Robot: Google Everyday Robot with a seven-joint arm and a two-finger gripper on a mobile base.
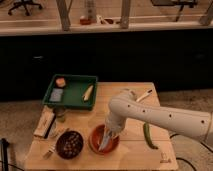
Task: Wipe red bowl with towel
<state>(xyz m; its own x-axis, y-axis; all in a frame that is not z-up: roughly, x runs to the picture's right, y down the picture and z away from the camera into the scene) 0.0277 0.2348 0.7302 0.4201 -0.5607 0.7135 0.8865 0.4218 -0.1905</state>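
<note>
The red bowl point(100, 141) sits on the wooden table point(130, 155) near its front edge, right of the dark brown bowl point(69, 144). My gripper point(109, 136) reaches down from the white arm into the red bowl. The pale grey-white towel point(105, 143) hangs from the gripper and lies inside the bowl, touching its inner surface. The gripper is shut on the towel.
A green tray point(75, 97) at the back left holds an orange block, a grey sponge and a pale utensil. A green object point(149, 136) lies right of the red bowl. A box point(44, 123) and fork point(51, 148) lie at left. A white utensil point(144, 95) lies at the back right.
</note>
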